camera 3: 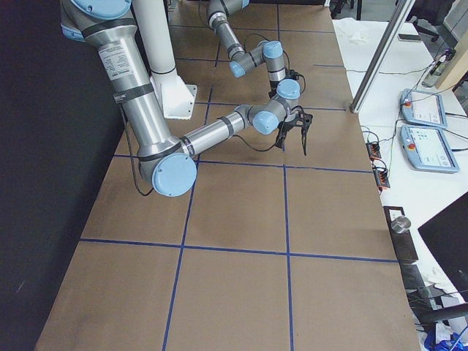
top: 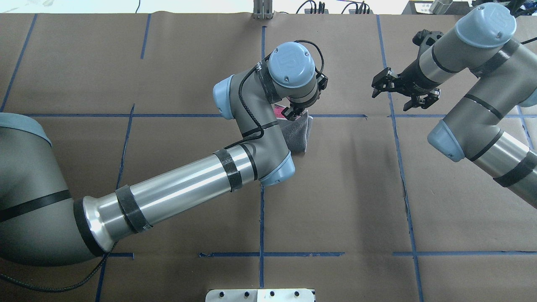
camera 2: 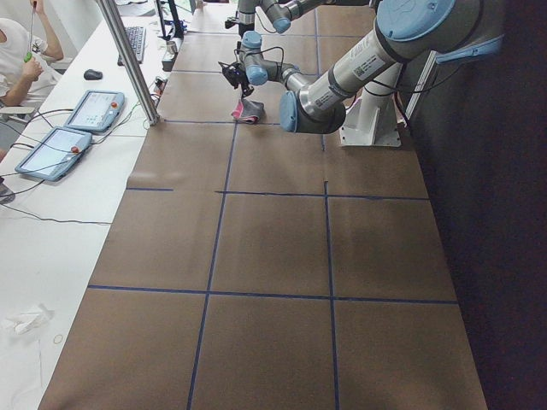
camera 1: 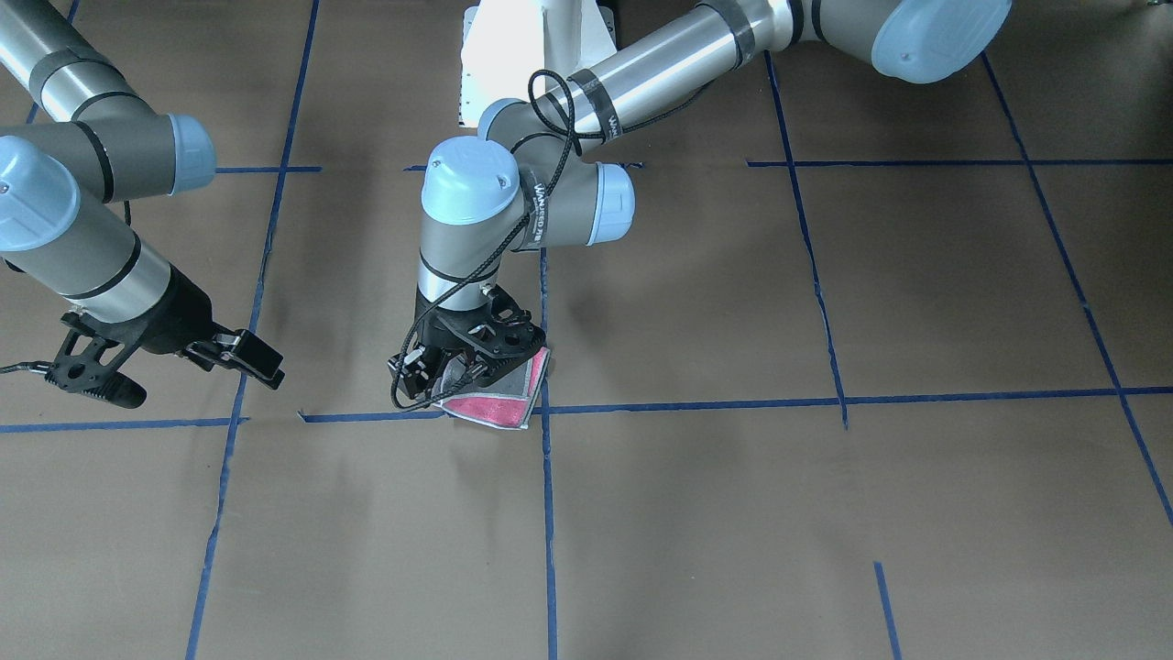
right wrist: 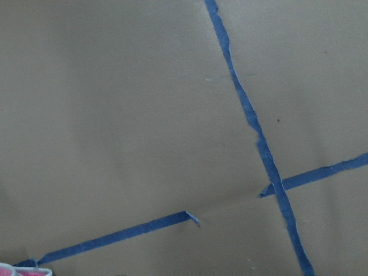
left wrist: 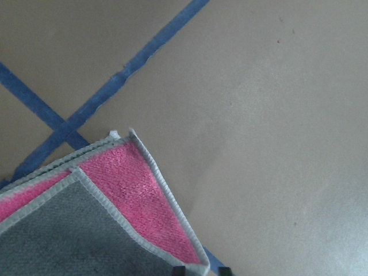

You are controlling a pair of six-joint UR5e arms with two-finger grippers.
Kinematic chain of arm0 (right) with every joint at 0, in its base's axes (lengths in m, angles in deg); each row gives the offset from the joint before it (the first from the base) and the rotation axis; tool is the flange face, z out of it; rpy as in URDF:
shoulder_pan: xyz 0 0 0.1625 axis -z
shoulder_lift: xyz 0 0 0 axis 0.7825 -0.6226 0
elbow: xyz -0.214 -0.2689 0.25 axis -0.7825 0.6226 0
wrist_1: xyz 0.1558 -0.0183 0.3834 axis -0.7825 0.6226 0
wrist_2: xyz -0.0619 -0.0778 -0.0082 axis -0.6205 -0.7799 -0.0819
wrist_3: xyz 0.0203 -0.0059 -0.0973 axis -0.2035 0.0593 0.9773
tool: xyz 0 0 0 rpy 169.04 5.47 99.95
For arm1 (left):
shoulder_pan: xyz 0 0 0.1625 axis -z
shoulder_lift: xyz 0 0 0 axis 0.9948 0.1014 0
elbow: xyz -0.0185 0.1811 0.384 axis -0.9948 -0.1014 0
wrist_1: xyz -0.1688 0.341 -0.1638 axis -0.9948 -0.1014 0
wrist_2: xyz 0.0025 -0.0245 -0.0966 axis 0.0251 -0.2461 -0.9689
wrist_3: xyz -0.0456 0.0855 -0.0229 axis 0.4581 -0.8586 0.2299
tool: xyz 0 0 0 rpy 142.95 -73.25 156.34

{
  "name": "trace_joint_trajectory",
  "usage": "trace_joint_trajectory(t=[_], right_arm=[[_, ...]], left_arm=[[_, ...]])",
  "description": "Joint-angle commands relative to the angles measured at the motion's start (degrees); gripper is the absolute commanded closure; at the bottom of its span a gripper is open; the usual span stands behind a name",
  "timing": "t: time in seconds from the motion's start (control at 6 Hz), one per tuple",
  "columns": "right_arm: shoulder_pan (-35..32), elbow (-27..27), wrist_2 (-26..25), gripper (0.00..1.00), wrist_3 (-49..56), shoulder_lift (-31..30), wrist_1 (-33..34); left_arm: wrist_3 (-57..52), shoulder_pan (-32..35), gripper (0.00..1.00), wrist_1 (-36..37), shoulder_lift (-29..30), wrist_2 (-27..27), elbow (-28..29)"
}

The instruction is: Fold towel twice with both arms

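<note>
The towel (camera 1: 495, 408) lies folded at a blue tape crossing in the middle of the table, pink face toward the front-facing camera. From overhead its grey face (top: 298, 136) shows. My left gripper (camera 1: 449, 385) is on it and is about half open, still opening. In the left wrist view the towel's corner (left wrist: 132, 184) shows grey over pink layers, and its edging runs down between the fingertips (left wrist: 179, 269). My right gripper (top: 390, 102) is open and empty, off to the side, well away from the towel; it also shows in the front-facing view (camera 1: 206, 385).
Brown paper (top: 352, 188) covers the table, marked with a grid of blue tape lines (top: 398, 167). The white robot pedestal (camera 1: 541, 46) stands at the robot's side. Operator tablets (camera 2: 68, 128) lie on the white table beyond the paper.
</note>
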Motion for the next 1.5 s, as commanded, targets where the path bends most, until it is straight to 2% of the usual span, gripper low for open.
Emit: trace_joint_trajectory(t=[0.0,0.17,0.33,0.5,0.67,0.83,1.0,1.17,1.33], right_arm=[[-0.99,-0.74,0.07,0.00,4.13,-1.40,0.09],[-3.09,-2.93,-0.02,0.00,10.34,-4.98,0.44],[-5.89,-5.21,-0.02,0.00,18.32,-10.06,0.70],[-8.70,-7.49,-0.02,0.00,27.19,-15.51,0.79],[-12.56,-8.39,0.07,0.00,37.37,-20.78,0.70],[-16.86,-8.31,0.24,0.00,48.35,-25.80,0.70],[-24.04,-7.79,7.99,0.00,56.55,-29.15,1.83],[-28.81,-7.96,11.63,0.00,65.86,-30.06,7.07],[-33.64,-8.13,11.67,0.00,78.04,-29.72,15.91]], left_arm=[[-0.42,2.98,0.00,2.19,-3.64,-7.06,-6.17],[-5.21,5.01,0.00,10.83,-12.11,-9.73,-20.93],[-15.52,5.20,0.00,22.92,-22.90,-9.85,-39.88],[-23.72,5.73,0.00,29.05,-32.84,-9.94,-53.55],[-30.15,6.95,0.00,31.72,-41.47,-9.94,-63.43],[-37.44,8.09,0.00,34.79,-49.47,-10.02,-70.32],[-47.34,10.98,0.00,36.39,-58.78,-10.20,-75.70],[-59.01,18.23,0.00,36.49,-65.48,-17.07,-76.71],[-74.97,29.35,0.00,36.49,-72.16,-25.58,-75.85]])
